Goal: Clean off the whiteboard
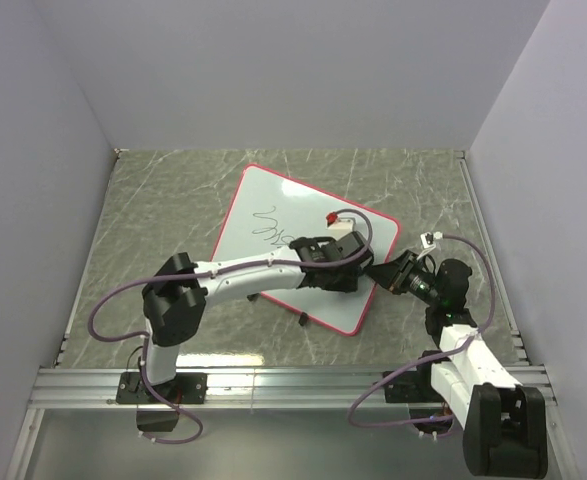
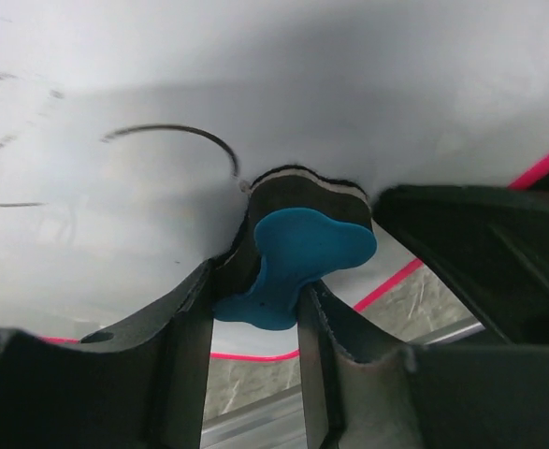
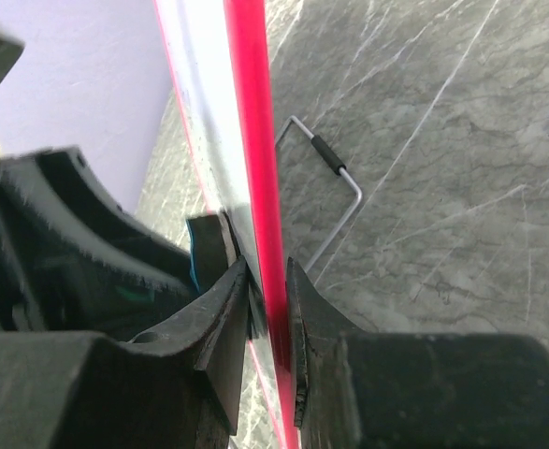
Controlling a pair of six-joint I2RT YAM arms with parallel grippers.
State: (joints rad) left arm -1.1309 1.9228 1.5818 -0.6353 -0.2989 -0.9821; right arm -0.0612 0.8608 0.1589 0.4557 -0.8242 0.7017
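Note:
The whiteboard (image 1: 273, 215) with a red-pink rim lies tilted on the table, with dark scribbles (image 1: 269, 226) near its middle. My left gripper (image 1: 318, 252) is shut on the small blue-black eraser (image 2: 297, 248), whose felt side presses on the board (image 2: 162, 112) beside a curved pen stroke (image 2: 176, 131). My right gripper (image 1: 383, 275) is shut on the whiteboard's right rim (image 3: 255, 187); one finger is above the board and one below. The eraser's edge (image 3: 204, 248) shows just behind the right fingers.
A wire foot with a black sleeve (image 3: 335, 168) sticks out under the board. A black foot (image 1: 301, 319) shows at the board's near edge. A small red-and-white object (image 1: 339, 222) sits by the left wrist. White walls enclose the marble table (image 1: 153, 220).

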